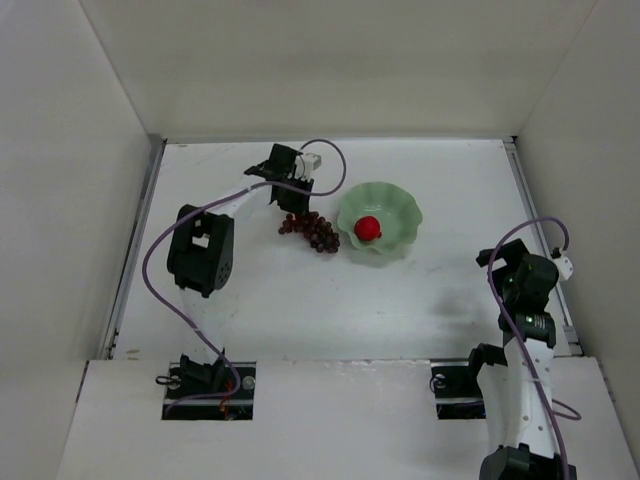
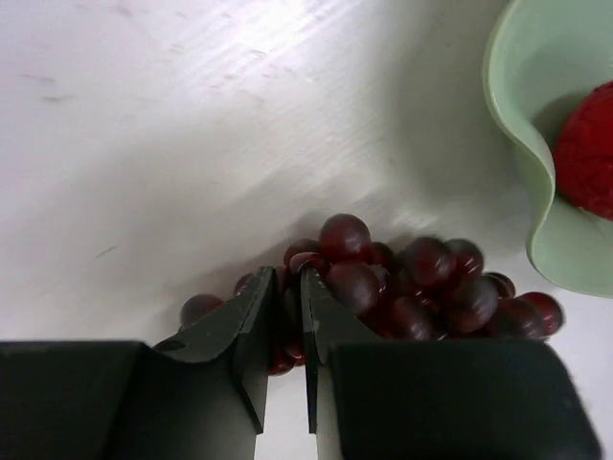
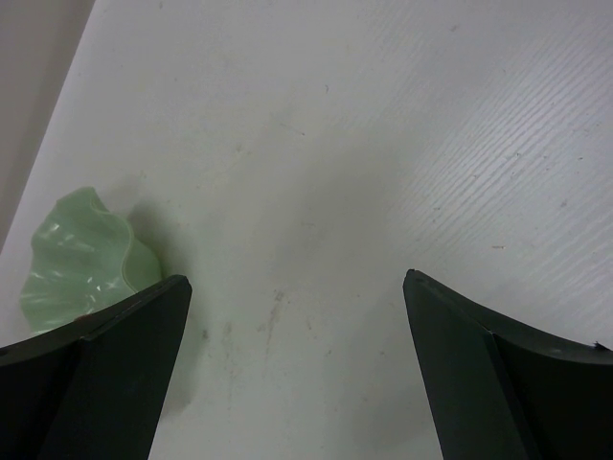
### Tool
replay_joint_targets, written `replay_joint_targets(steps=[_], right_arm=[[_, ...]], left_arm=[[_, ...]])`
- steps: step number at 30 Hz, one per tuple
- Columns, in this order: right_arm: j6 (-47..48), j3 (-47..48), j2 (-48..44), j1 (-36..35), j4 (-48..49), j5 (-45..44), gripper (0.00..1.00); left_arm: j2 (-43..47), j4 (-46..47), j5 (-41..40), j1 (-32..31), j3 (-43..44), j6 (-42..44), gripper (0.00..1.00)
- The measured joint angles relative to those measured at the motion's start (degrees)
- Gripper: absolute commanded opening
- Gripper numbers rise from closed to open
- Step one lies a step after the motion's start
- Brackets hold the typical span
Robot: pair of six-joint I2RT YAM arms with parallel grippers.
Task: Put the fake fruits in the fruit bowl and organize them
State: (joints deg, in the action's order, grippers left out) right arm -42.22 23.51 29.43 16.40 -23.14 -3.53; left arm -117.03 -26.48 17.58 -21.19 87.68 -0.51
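Note:
The bunch of dark maroon grapes [image 1: 314, 231] lies on the white table just left of the mint-green scalloped fruit bowl [image 1: 401, 203]. The red ball-shaped fruit [image 1: 369, 228] sits inside the bowl. My left gripper [image 1: 293, 203] is down at the bunch's left end. In the left wrist view the left gripper [image 2: 285, 287] has its jaws nearly together, pinching a grape of the bunch [image 2: 421, 278]; the bowl's rim [image 2: 517, 105] and the red fruit [image 2: 589, 153] are at the right. My right gripper [image 3: 297, 283] is wide open and empty, with the bowl [image 3: 81, 249] off to its left.
White walls enclose the table on three sides. The right arm [image 1: 525, 290] is folded near the table's right edge. The left arm's elbow [image 1: 203, 250] stands left of the grapes, with its purple cable looping over the table.

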Motion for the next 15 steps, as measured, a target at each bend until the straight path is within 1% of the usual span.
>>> replay_joint_targets(steps=[3, 6, 10, 15], right_arm=[[0.02, 0.00, 0.35, 0.00, 0.00, 0.00, 1.00], [0.02, 0.00, 0.46, 0.02, 0.02, -0.07, 1.00], [0.04, 0.00, 0.59, 0.02, 0.00, -0.15, 1.00], [0.02, 0.00, 0.55, 0.00, 0.00, -0.24, 1.00]], left_arm=[[2.29, -1.57, -5.90, -0.76, 2.89, 2.49, 0.00], [5.03, -0.85, -10.78, -3.10, 7.10, 5.35, 0.00], [7.96, 1.11, -14.29, -9.29, 12.83, 9.27, 0.00], [8.41, 3.61, -14.64, -18.45, 16.28, 12.04, 0.00]])
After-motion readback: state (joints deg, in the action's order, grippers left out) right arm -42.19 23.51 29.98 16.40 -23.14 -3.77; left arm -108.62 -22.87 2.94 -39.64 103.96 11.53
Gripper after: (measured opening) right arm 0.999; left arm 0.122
